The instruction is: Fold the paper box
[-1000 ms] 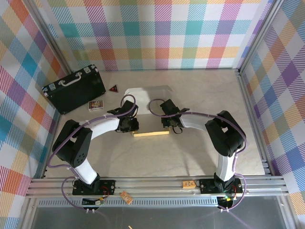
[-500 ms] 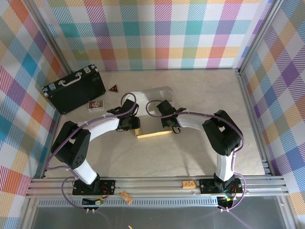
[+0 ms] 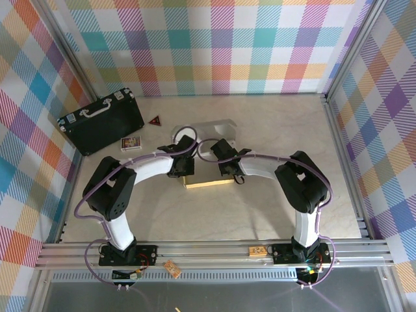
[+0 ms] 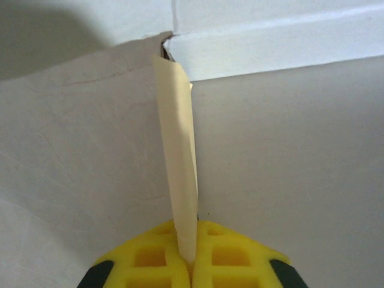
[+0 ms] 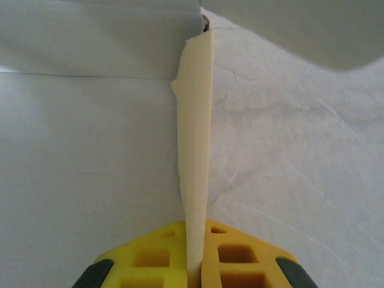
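Note:
The paper box (image 3: 208, 182) lies mid-table, half folded, with its tan front wall standing and a white flap (image 3: 218, 126) behind. My left gripper (image 3: 184, 170) is at the box's left end and my right gripper (image 3: 228, 170) at its right end. In the left wrist view the yellow fingers (image 4: 150, 258) are shut on the edge of an upright tan side wall (image 4: 179, 156), the table top on its left and the box's floor on its right. In the right wrist view the yellow pads (image 5: 246, 261) pinch the other upright side wall (image 5: 195, 144) the same way.
A black hard case (image 3: 101, 121) with a silver handle lies at the back left. A small triangle (image 3: 155, 119) and a little card box (image 3: 130, 143) sit beside it. Two small items (image 3: 258, 251) (image 3: 171, 267) rest near the front rail. Plaid walls surround the table.
My left gripper widened briefly, slid a little right toward the box's left end and closed on its side wall. The right gripper closed on the other side wall and barely moved.

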